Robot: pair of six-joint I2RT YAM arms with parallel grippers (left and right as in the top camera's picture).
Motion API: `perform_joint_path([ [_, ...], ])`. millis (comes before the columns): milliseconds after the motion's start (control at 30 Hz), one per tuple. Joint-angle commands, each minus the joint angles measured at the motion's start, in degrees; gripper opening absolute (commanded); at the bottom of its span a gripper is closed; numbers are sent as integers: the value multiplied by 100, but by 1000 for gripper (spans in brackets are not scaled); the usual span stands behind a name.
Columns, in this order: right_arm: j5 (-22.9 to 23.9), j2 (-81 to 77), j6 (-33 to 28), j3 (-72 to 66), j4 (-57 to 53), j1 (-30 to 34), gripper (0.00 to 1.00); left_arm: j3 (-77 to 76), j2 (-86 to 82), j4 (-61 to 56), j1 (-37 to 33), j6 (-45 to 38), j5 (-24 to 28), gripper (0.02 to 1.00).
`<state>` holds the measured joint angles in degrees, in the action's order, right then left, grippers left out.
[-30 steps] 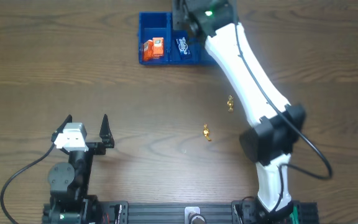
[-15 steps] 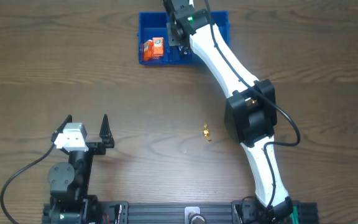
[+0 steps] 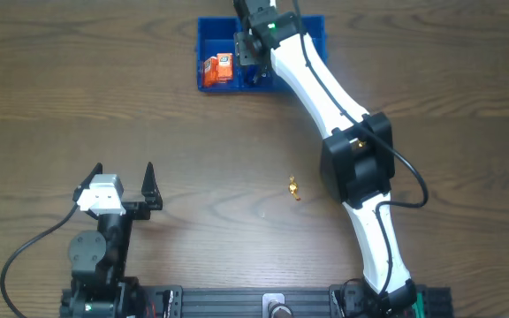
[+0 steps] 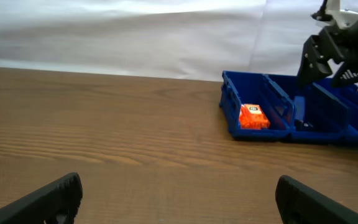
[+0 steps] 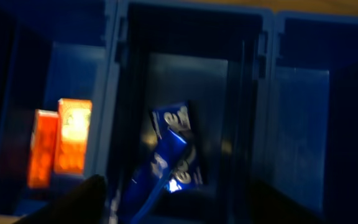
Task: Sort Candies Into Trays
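The blue tray (image 3: 318,28) sat at 12 o'clock on the table. The right gripper (image 3: 248,51) hung over its middle box, fingers apart, most likely so a candy could drop in. Two blue candies (image 5: 178,143) lay in that box, and orange candies (image 3: 217,69) lay in the box beside it, so like stayed with like. One gold candy (image 3: 294,187) waited near the table's middle, not yet sorted. The left gripper (image 3: 124,177) rested at 8 o'clock, fingers apart, holding nothing.

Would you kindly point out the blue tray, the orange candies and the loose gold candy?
blue tray (image 3: 201,55), top view, on its left wall.
orange candies (image 3: 224,65), top view, on the right-hand pack's face.
gold candy (image 3: 293,187), top view, on its wrapped middle.
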<state>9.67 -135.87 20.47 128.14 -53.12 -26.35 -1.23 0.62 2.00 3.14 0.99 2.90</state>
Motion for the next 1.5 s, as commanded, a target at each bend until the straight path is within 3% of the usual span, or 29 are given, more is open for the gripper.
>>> perform_joint_path([
  [33,-72,1115,-85,70,-542,212,849,96,-37,234,-22,-83,-13,998],
  [200,422,2299,-105,-332,-1364,216,899,96,-37,234,-22,-83,-13,998],
  [400,417,3703,94,-2479,-1375,111,910,96,-37,234,-22,-83,-13,998],
  [667,-175,4605,1220,-5606,-459,-723,906,96,-37,234,-22,-83,-13,998],
  [867,-503,4562,1558,-6970,334,-968,899,96,-37,234,-22,-83,-13,996],
  [1333,-533,3901,1596,-7552,1239,-949,882,96,-37,234,-22,-83,-13,998],
  [1500,-535,3753,1600,-7552,1368,-949,831,96,-37,234,-22,-85,-13,998],
])
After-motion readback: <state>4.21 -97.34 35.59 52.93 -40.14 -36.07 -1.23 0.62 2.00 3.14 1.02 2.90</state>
